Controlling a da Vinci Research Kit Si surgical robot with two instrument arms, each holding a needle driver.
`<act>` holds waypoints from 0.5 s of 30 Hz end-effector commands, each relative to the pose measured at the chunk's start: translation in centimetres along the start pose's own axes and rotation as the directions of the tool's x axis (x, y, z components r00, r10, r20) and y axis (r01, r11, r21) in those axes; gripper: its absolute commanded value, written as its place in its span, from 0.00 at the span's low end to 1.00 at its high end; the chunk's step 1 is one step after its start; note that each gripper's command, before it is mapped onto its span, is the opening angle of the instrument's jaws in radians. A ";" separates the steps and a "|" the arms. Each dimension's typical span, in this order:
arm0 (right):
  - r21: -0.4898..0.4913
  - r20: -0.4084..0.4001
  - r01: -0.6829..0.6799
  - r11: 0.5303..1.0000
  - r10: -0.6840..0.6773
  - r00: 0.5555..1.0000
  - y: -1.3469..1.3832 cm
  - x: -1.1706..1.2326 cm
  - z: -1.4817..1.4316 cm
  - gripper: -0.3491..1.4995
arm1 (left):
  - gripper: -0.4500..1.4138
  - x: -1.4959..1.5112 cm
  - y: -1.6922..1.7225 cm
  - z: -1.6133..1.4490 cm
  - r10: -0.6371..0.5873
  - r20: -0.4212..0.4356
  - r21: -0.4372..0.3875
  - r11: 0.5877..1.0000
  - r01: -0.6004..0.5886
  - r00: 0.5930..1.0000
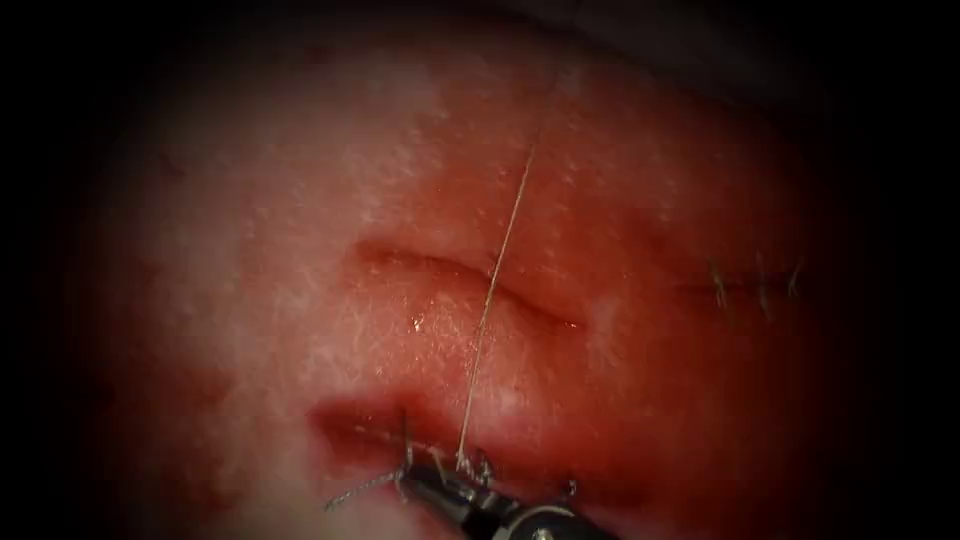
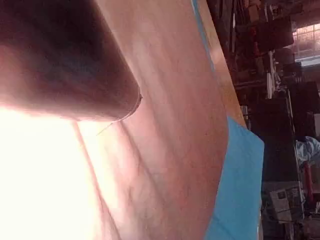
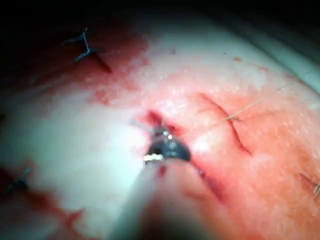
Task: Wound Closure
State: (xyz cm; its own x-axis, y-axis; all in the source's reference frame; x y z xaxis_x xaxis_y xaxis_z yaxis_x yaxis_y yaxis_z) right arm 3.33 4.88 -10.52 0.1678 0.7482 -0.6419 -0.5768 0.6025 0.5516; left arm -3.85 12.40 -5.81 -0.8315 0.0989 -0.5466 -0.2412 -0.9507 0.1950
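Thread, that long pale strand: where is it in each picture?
Endoscope view: the thread runs straight down across the middle cut to the right tool.
Right wrist view: it crosses that same cut, slanting toward the tool.
Left wrist view: a faint fine line beside the dark shaft, perhaps thread.
Shared landmark: the cut it crosses.

My right tool (image 1: 455, 488) is a small dark metal piece, narrow toward its tip and thicker behind, with bright glints along its edges. Just behind it sits a rounded silvery wrist joint (image 1: 545, 525) with a dark centre. From my right wrist camera the tool head (image 3: 167, 149) looks dark and glossy, and the shaft (image 3: 150, 210) behind it is a pale, smooth, blurred tube.
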 end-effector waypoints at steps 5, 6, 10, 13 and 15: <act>0.026 0.017 0.007 1.000 -0.008 1.000 -0.06 -0.01 0.11 0.00 | 0.05 0.07 -0.05 0.09 0.003 0.015 -0.006 1.000 -0.002 1.000; 0.029 0.021 0.009 1.000 -0.010 1.000 -0.08 -0.02 0.13 0.00 | 0.05 0.08 -0.06 0.11 0.001 0.018 -0.008 1.000 -0.001 1.000; 0.024 0.016 0.009 1.000 -0.009 1.000 -0.05 -0.02 0.16 0.00 | 0.05 0.06 -0.04 0.06 0.011 -0.012 -0.028 1.000 -0.011 1.000; 0.022 -0.021 0.008 1.000 -0.007 1.000 0.01 0.00 0.20 0.00 | 0.05 0.00 -0.02 -0.14 -0.044 -0.056 -0.088 0.995 0.039 0.997; 0.018 -0.031 0.006 1.000 -0.005 1.000 0.06 0.03 0.22 0.24 | 0.05 -0.03 0.00 -0.36 -0.085 -0.069 -0.138 0.988 0.074 0.994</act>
State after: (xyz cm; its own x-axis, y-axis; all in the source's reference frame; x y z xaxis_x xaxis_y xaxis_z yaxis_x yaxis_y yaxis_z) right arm 3.41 4.93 -10.40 0.1497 0.7385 -0.6575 -0.5610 0.6110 0.5585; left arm -3.55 12.15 -6.13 -0.7745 0.1630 -0.6112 -0.2229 -0.9746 0.0225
